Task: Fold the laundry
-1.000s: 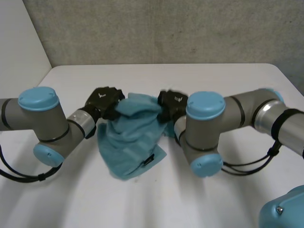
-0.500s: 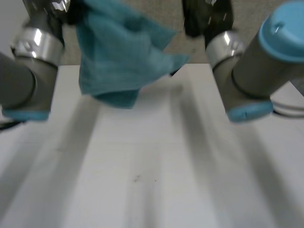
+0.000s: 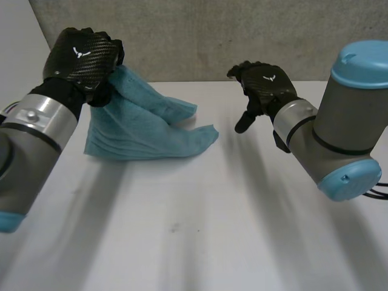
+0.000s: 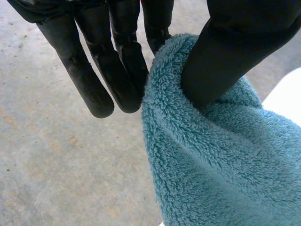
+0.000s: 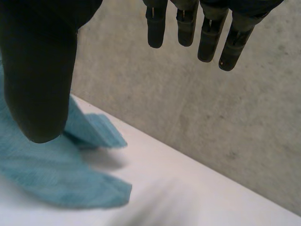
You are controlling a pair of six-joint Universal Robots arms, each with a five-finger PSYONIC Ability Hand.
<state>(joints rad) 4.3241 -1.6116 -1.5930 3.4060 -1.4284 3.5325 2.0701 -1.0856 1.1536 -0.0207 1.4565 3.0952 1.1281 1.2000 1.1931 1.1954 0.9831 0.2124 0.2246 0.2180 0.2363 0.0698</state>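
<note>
You have a teal terry towel (image 3: 142, 130), bunched rather than flat. Its upper end is raised and pinched in the left hand (image 3: 82, 57). The rest drapes down onto the tabletop (image 3: 200, 230), with two pointed corners lying toward the middle.

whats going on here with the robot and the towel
The left hand pinches a teal towel by its top and holds it up, with its lower part resting bunched on the white table. The right hand hovers open beside the towel, holding nothing. No fold is made yet.
</note>
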